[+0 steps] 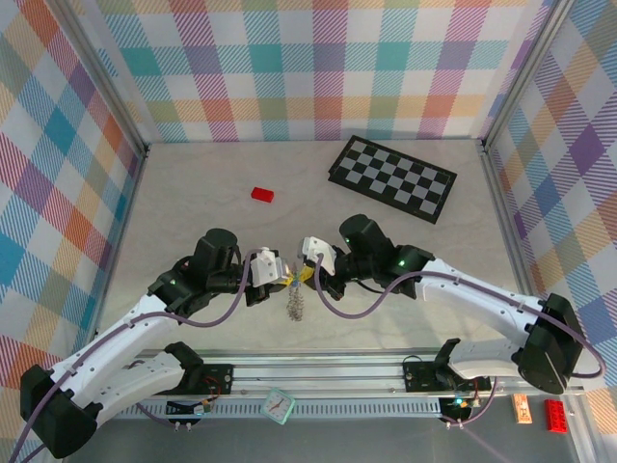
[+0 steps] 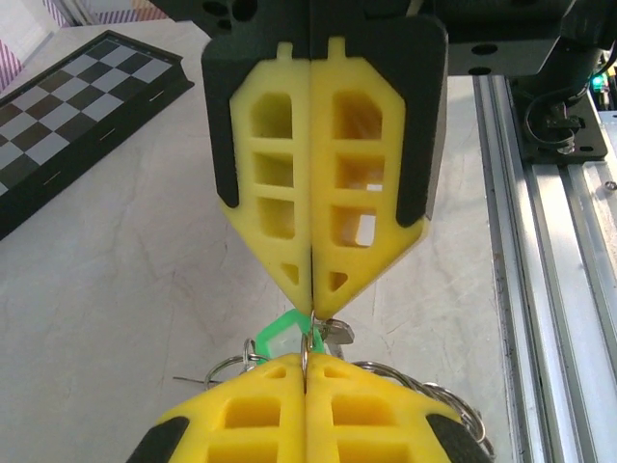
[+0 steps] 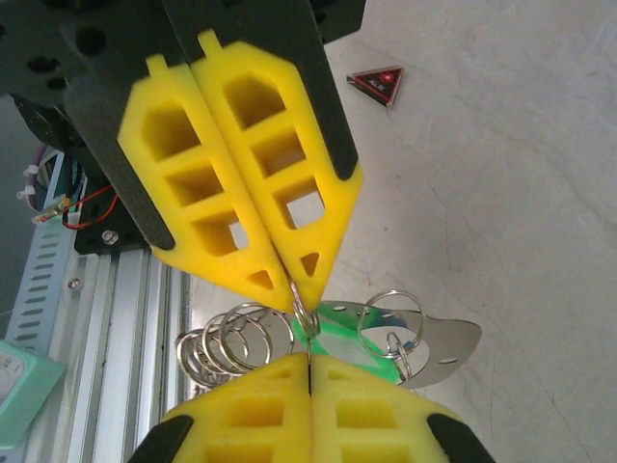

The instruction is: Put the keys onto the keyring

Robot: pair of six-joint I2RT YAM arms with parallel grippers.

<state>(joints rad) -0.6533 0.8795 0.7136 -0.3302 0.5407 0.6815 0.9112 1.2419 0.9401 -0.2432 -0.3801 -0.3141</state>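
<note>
The left gripper point(image 1: 287, 280) and right gripper point(image 1: 307, 275) are clenched tip to tip above the pale matte table point(image 1: 193, 212). A thin wire loop of the keyring point(image 3: 231, 342) is pinched between both pairs of ribbed yellow fingers point(image 3: 241, 164). The mint green key point(image 3: 337, 338) is held against the shiny coiled rings.

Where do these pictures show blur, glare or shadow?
Top external: even light, the keyring small and indistinct. Left wrist: the mint green key crisp, the checkerboard slightly soft. Right wrist: the keyring glints, without strong shadows.
</note>
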